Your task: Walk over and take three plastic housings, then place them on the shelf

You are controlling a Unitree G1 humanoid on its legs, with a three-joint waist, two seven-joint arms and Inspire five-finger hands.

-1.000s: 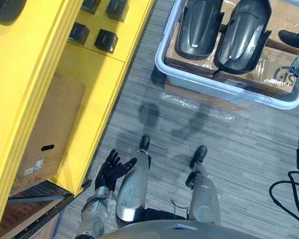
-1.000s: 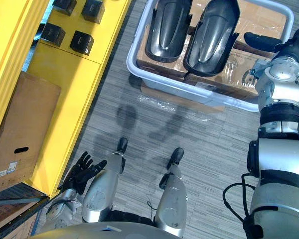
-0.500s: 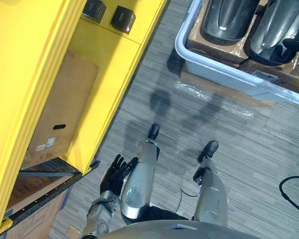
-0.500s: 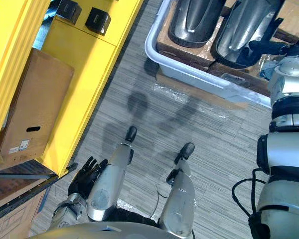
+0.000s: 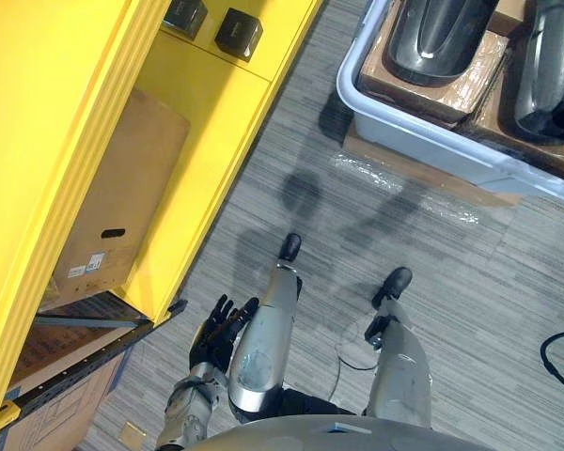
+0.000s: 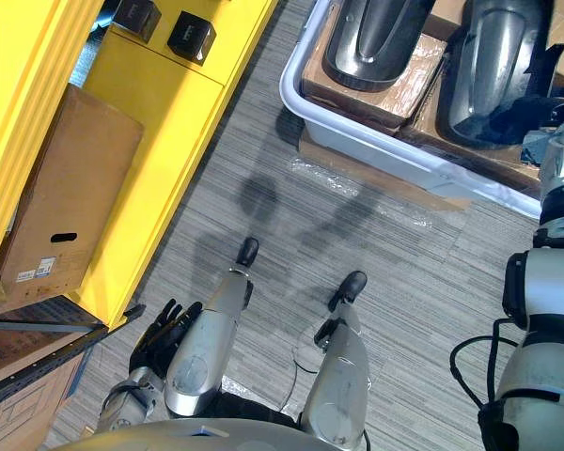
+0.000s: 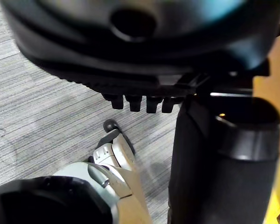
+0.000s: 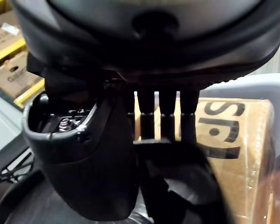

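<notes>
Two dark curved plastic housings [image 6: 381, 42] [image 6: 498, 52] lie side by side on plastic-wrapped cardboard boxes inside a pale grey bin [image 6: 376, 141] at the upper right. My right hand [image 6: 531, 105] reaches over the near end of the right housing. In the right wrist view its fingers [image 8: 168, 116] are straight above a wrapped box, with the dark housing [image 8: 186, 186] just under them. My left hand [image 5: 216, 331] hangs open beside my left leg, near the shelf's corner, holding nothing. The yellow shelf [image 5: 216, 141] runs along the left.
Two small black boxes [image 5: 238, 31] [image 5: 183, 14] sit on a lower level of the shelf, and a brown cardboard box [image 5: 122, 216] stands on the same one. Grey striped floor [image 5: 423, 244] lies between shelf and bin. A clear plastic sheet [image 5: 404, 183] lies beside the bin.
The whole picture has shifted, so the camera moved and the bin now sits closer. My right hand went from beside the right housing to over its near end. The left hand still hangs open.
</notes>
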